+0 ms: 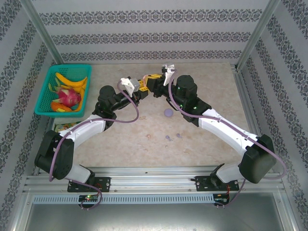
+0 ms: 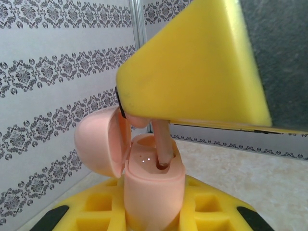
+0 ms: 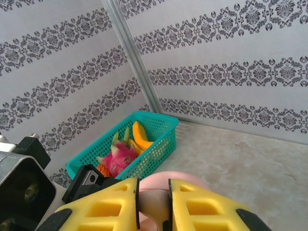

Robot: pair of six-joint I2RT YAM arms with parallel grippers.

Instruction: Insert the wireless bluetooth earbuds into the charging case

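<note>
Your two arms meet over the far middle of the table (image 1: 216,91), fingertips almost touching. Your left gripper (image 2: 153,195) is clamped on a pink case (image 2: 154,178), which stands upright between its yellow fingers. The lid (image 2: 98,142) is swung open to the left. Your right gripper (image 3: 154,204) reaches in from above with its jaws nearly closed, pinching a pink earbud (image 2: 162,142). The earbud's stem stands in the right side of the case's open top.

The left wrist view gives you the close-up. The stem's tip is down in its well and the head is tucked under the right gripper's yellow finger. Two small glints show on the case's inner face beside it.

The right wrist view looks past its own fingers. A rounded pink shape sits between them, too close to tell whether it is earbud or case. Beyond, at the far left of the table, is a teal basket (image 3: 154,151) holding a dragon fruit (image 3: 118,156) and bananas (image 1: 72,79).

The top view lays out the rest. A purple disc (image 1: 168,112) lies on the table near the grippers, on their near side. Nearer still, a scatter of tiny pink and purple earbuds (image 1: 168,138) lies loose on the table, well apart from the case.
</note>
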